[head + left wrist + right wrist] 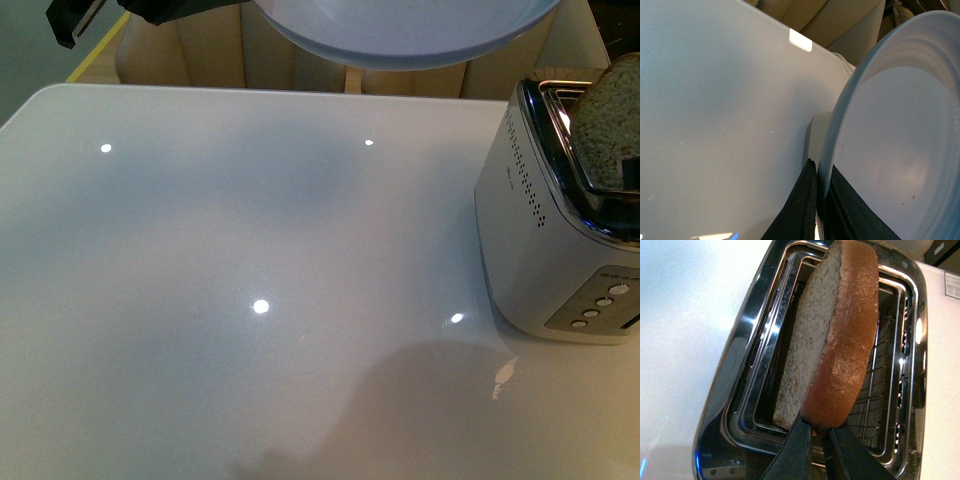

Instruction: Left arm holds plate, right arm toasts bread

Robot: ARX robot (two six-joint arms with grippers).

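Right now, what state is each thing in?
plate: held clear of the table.
left hand: shut on the plate's rim.
bread: partly lowered into a slot, not released.
right hand: shut on the bread's crust.
toaster: upright, other slot empty.

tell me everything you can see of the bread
The bread is a single wholemeal slice with a pale, speckled crumb and a smooth, darker tan crust that is rounded at one end. It looks untoasted. It stands on edge, tilted, at an open slot of the toaster. Its lower part seems to be inside the slot and the rest rises above the chrome rim. The right gripper pinches its crust edge, and nothing else visibly touches it.
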